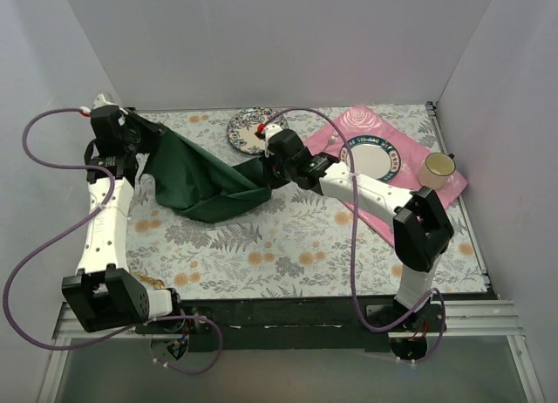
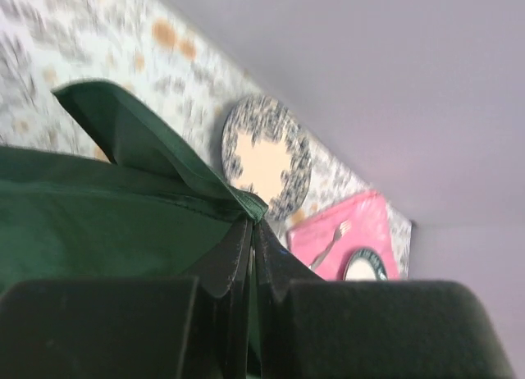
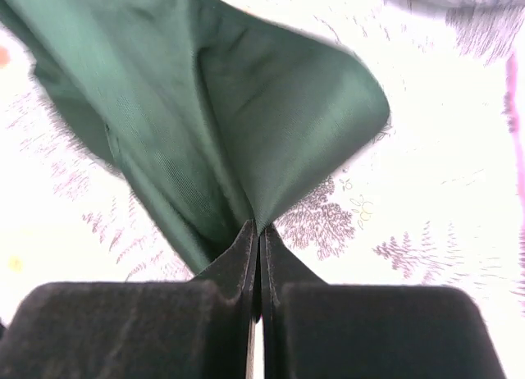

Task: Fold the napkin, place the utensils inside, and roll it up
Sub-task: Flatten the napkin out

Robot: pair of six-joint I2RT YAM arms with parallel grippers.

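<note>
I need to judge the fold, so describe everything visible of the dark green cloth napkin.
The dark green cloth napkin is plain and soft, slightly shiny, with a stitched hem. It hangs in deep folds: the left gripper pinches one edge, the right gripper another, both shut. Its sagging middle seems to hang above the floral tablecloth.

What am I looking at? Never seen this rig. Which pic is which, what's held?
Two small robot arms bolted side by side, each with a two-finger gripper. The wide picture is from a fixed camera above and behind them; the other two are from cameras on each wrist, with that gripper's dark fingers at the bottom. The left gripper and right gripper each pinch one dark green napkin, which sags between them. On the floral tablecloth: a patterned plate, and a pink placemat carrying a teal-rimmed plate, a fork and a cup.
</note>
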